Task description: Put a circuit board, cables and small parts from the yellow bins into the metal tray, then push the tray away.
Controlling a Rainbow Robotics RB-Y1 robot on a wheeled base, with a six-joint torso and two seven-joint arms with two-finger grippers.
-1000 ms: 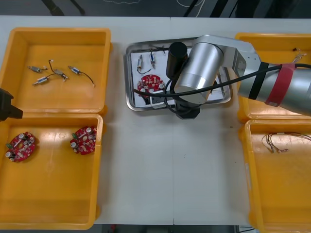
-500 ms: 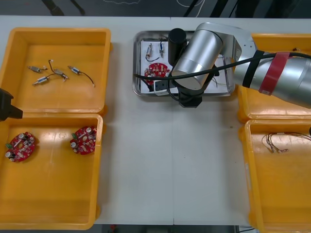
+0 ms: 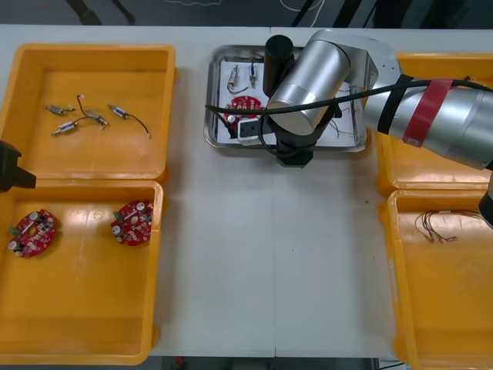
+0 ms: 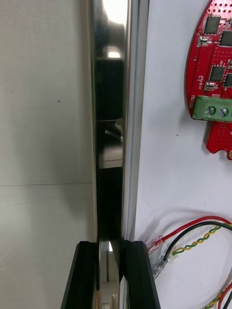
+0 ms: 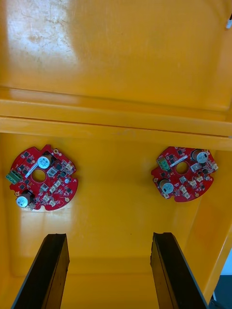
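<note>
Black right claw point(image 4: 108, 247) apparently tight on the metal tray point(image 4: 109, 120) rim; left claw point(image 5: 108, 237) wide apart above circuit boards point(image 5: 41, 177).

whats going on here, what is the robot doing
The right tool is clamped on the near rim of the metal tray, which holds a red circuit board, cables and small metal parts and sits far back on the table. The left tool hangs open over the near left yellow bin, above two more boards.
</note>
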